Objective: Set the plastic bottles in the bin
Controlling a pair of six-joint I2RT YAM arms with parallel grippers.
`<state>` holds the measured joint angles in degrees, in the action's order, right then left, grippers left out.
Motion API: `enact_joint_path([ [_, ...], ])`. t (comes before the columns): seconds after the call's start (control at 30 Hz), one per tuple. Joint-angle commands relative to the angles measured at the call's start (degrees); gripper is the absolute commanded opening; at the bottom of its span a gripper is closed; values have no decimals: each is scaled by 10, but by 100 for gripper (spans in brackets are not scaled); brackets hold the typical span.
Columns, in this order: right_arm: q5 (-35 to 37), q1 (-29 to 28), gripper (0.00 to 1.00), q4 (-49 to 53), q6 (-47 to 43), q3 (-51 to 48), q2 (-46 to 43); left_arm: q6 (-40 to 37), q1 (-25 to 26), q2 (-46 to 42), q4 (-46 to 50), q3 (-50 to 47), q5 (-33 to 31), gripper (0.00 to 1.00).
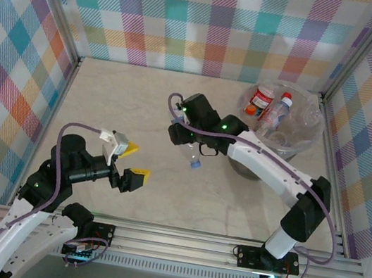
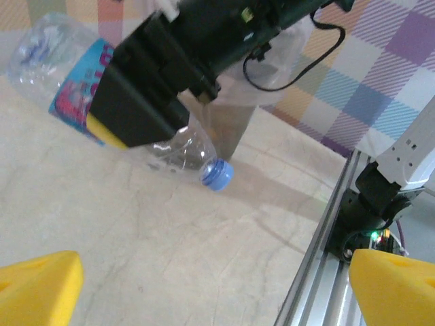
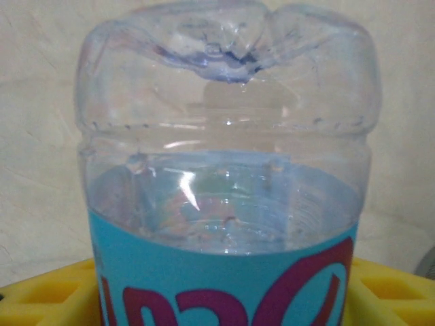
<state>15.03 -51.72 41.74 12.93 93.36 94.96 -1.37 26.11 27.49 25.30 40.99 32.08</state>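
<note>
A clear plastic bottle [image 1: 192, 156] with a blue label and blue cap sits between the yellow pads of my right gripper [image 1: 187, 139], which is shut on its labelled body. The bottle [image 2: 178, 148] is tilted, cap end low over the table. In the right wrist view its dented base [image 3: 228, 81] faces the camera, with the right gripper [image 3: 224, 299] closed round the label. The bin [image 1: 318, 129] stands at the back right and holds other plastic bottles [image 1: 261, 99], one with a red cap [image 1: 277, 109]. My left gripper [image 1: 134, 160] hangs open and empty near the front left, its fingers [image 2: 41, 285] wide apart.
The right arm [image 1: 274, 169] stretches from its base at front right across the bin's near side. An aluminium rail [image 1: 176, 241] runs along the table's front edge. Chequered walls close in the left, back and right sides.
</note>
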Motion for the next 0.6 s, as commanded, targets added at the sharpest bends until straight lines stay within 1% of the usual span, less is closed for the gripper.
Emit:
enact_joint_path([
  [0.0, 36, 7, 66, 60, -38, 52, -33, -5, -3, -22, -50, -17, -4, 100],
  [0.2, 72, 50, 66, 108, -53, 117, -83, -6, -3, -31, -53, -22, -21, 100],
  [0.3, 101, 79, 66, 120, -60, 129, -103, -7, -3, -26, -49, -20, -24, 100],
  [0.37, 105, 104, 66, 122, -72, 133, -118, -9, -3, -24, -46, -19, -25, 100],
  [0.57, 96, 186, 65, 89, -176, 126, -161, -10, -3, -17, -41, -18, -27, 100],
])
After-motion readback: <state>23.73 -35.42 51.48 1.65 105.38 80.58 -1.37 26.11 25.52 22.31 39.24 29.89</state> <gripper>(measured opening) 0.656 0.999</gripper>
